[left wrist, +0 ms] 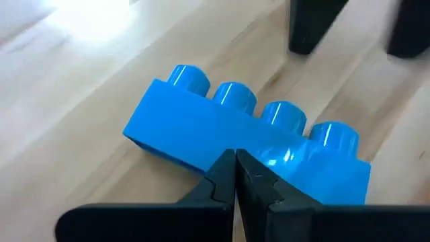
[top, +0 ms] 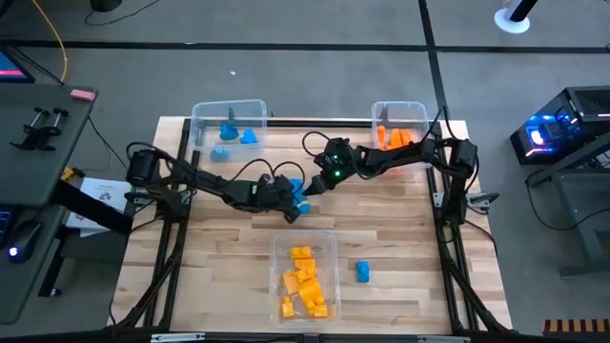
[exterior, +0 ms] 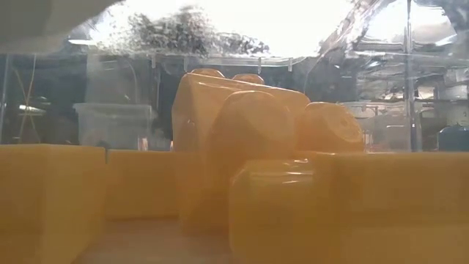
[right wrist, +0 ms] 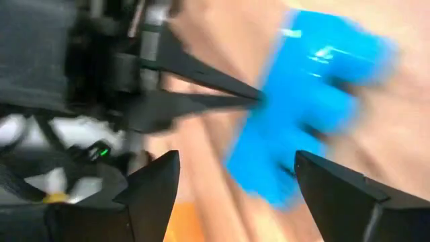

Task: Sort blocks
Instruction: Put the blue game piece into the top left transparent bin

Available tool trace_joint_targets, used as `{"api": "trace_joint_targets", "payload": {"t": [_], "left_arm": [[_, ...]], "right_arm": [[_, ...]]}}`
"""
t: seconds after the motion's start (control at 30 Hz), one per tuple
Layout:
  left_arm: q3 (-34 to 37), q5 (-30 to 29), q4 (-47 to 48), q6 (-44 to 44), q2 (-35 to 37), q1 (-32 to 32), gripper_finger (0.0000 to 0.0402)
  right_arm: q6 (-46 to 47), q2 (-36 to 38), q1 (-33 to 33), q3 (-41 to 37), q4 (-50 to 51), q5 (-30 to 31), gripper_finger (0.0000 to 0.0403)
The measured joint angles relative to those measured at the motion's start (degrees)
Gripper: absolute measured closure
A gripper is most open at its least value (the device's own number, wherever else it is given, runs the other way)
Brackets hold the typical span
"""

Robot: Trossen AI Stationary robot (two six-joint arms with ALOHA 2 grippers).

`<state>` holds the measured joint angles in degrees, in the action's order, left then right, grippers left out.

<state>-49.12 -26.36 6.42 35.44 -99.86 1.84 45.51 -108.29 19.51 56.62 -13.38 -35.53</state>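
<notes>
The wooden table [top: 400, 238] carries three clear bins; the one at the far left [top: 229, 122] holds about three blue blocks [top: 229, 131]; the one at the far right [top: 399, 129] holds orange blocks [top: 396, 138], too bunched to count; the near one [top: 304, 276] holds a heap of yellow-orange blocks [top: 303, 281], and these press against the low camera and block the lower part of its outlook [exterior: 242, 147]. Both arms meet at the table's middle over one long blue block [left wrist: 228, 131] with four studs in a row, lying on the wood. The left gripper [left wrist: 235, 178] has its fingers pressed together, tips just beside the block's side. The right gripper [right wrist: 235, 181] hangs over the same block with fingers [right wrist: 158, 181] spread wide, clamped on nothing. One small blue block [top: 362, 272] lies alone on the table, just to the right of the near bin.
</notes>
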Motion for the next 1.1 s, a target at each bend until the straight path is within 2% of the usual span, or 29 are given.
{"api": "trace_joint_targets", "payload": {"t": [0.23,0.37,0.4,0.47,0.57,0.6,0.63,0.73,0.8,0.97,1.1], "left_arm": [[0.11,-4.24,12.02,0.29,3.07,0.13,0.0401],[1.34,-1.04,10.28,1.55,4.05,0.14,0.0401],[1.5,-0.59,10.09,1.5,4.29,0.14,0.0401],[2.48,0.53,9.76,1.64,4.1,0.05,0.0401],[5.77,2.86,4.86,3.93,3.51,-1.3,0.0401],[6.96,4.88,1.23,4.74,3.5,-1.94,0.0401],[8.26,7.56,-2.75,4.88,3.6,-2.69,0.0401],[11.77,14.9,-13.91,4.88,3.61,-4.18,0.0401],[13.14,15.59,-18.58,4.18,3.61,-4.73,0.0401],[13.66,15.69,-16.4,1.64,3.7,-6.13,0.0401],[13.69,15.19,-18.62,-2.5,3.24,-6.72,0.0401]], "right_arm": [[-0.98,-0.01,-0.21,-0.03,3.63,8.55,0.0112],[-2.04,-0.02,-1.09,-0.04,4.26,12.37,0.0125],[-2.1,-0.02,-1.41,-0.04,5.12,13.83,0.014],[-4.74,-0.02,-2.37,0.03,6.58,16.63,0.0195],[-13.95,-0.5,-4.42,2.09,10.07,21.08,0.0332],[-18.48,-0.53,-5.16,2.63,10.69,22.21,0.0366],[-23.67,-0.58,-6.01,3.29,10.52,23.55,0.0381],[-40.5,-0.61,-8.15,5.5,10.39,28.14,0.0382],[-48.51,-1.03,-8.88,5.98,10.69,29.49,0.0395],[-53.17,-2.33,-8.23,5.95,13.48,28.24,0.04],[-54.75,-3.73,-7.47,5.92,14.45,26.99,0.0401]]}}
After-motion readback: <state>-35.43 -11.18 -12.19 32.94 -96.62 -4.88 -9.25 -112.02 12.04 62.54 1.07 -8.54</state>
